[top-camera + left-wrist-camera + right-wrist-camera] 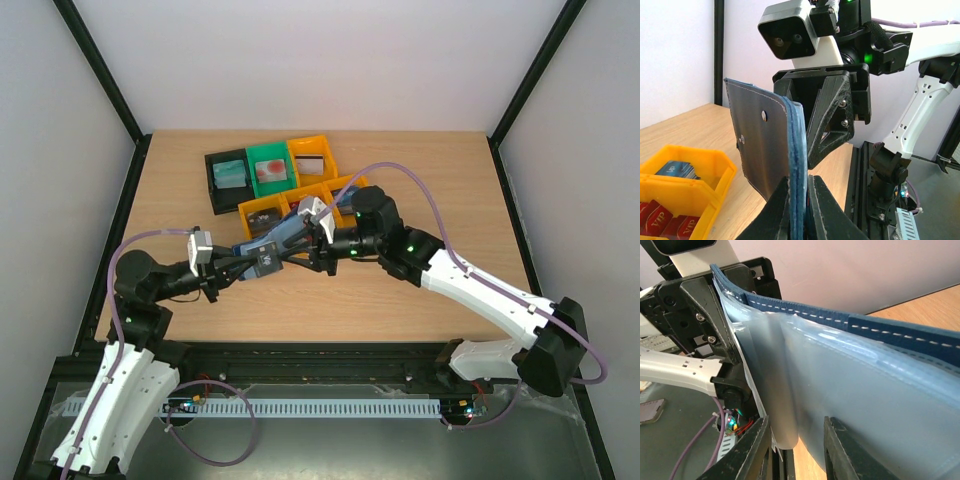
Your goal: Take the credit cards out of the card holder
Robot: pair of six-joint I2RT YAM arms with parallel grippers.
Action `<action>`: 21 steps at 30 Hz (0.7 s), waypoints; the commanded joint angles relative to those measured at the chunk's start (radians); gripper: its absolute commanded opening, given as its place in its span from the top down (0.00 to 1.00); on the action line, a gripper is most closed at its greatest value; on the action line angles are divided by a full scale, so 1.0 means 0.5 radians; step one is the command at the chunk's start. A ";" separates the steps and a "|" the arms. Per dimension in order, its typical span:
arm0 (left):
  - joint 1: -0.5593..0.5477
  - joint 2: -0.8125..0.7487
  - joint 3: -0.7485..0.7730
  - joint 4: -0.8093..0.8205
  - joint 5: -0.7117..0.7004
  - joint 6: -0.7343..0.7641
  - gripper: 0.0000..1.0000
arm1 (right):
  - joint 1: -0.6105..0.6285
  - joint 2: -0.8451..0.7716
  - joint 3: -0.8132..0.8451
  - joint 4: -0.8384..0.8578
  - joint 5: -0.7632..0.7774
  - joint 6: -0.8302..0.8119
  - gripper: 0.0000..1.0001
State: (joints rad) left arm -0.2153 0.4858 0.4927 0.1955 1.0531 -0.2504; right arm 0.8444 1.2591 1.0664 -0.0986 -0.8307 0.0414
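The card holder [266,250] is a dark navy wallet held in the air between both arms, above the table's middle. My left gripper [238,268] is shut on its edge; the left wrist view shows the jaws clamped on the blue folded edge [799,200], with the grey flap [762,145] standing up. My right gripper [303,238] is mostly shut at the other end. In the right wrist view [797,452] its fingers straddle the lower edge of the pale grey-blue inside [865,390] without closing on it. I see no credit cards in the holder's slots.
Bins stand at the back: black with a teal card [230,177], green with a red card [270,175], orange [311,163]. More orange bins [265,212] lie just behind the grippers, holding blue [677,170] and red cards [660,220].
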 commanded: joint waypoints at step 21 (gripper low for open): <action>-0.005 -0.021 0.028 0.094 0.056 0.019 0.97 | 0.047 0.135 0.078 0.279 -0.122 0.129 0.65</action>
State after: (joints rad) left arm -0.2131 0.4839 0.4927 0.1959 1.0458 -0.2508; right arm 0.8448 1.3052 1.0691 -0.0307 -0.8444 0.0978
